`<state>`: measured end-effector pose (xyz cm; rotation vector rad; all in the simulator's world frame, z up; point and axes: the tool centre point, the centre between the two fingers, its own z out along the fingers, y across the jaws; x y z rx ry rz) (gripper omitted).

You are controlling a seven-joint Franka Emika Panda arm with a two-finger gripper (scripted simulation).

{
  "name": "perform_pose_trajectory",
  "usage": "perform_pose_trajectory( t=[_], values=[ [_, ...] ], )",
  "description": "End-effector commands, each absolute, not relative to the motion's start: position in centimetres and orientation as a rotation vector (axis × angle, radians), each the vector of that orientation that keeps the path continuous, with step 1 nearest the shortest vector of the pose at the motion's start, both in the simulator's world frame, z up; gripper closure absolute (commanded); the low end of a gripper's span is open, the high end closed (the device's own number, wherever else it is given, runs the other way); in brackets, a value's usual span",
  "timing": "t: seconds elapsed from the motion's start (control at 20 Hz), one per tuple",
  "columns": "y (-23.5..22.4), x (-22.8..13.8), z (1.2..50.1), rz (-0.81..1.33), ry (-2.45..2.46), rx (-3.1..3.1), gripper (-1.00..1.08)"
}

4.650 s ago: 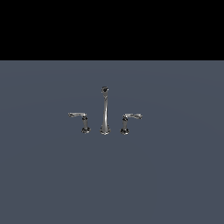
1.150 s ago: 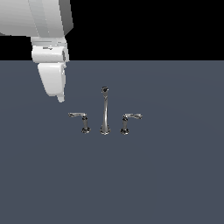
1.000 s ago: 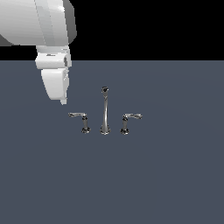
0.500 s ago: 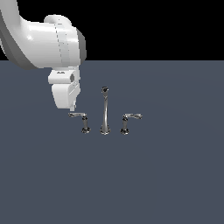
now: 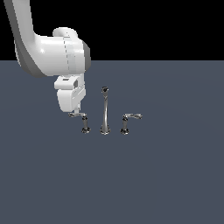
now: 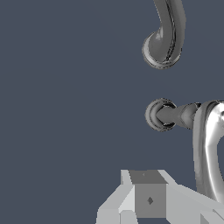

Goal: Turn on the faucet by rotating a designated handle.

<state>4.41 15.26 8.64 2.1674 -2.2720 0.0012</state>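
The chrome faucet stands mid-floor with its tall thin spout [image 5: 104, 112] between two short levers. The handle [image 5: 78, 115] is the lever on the exterior view's left, its arm pointing left from its post [image 5: 85, 125]. My gripper [image 5: 77, 109] hangs from the white hand just above and touching or nearly touching that arm's outer end. In the wrist view the handle's arm [image 6: 210, 148] runs beside my gripper [image 6: 148, 197], whose fingers sit together with no gap and nothing between them. The spout's base [image 6: 162, 41] lies beyond the post.
The twin lever [image 5: 131, 117], arm pointing to the exterior view's right, stands on the far side of the spout. The white arm [image 5: 48, 52] reaches in from the upper left. Flat grey floor [image 5: 153, 175] surrounds the faucet.
The arm has come into view from the upper left and descended rightward until the gripper reached the left handle's arm. The faucet's parts have not visibly moved.
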Motion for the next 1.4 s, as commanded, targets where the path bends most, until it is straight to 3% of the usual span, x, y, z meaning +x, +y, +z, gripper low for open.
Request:
perform_pose_trajectory(
  t=[0.0,0.8,0.9,1.35],
  values=[
    [15.2,4.6,8.5,0.002,-2.28,2.16,1.08],
    [17.4,0.5,8.6,0.0,-2.281,2.16,1.08],
    [17.1,1.3,8.5,0.005,-2.292,2.162,1.08],
    [16.5,-1.6,8.6,0.002,-2.286,2.161,1.08]
  ],
)
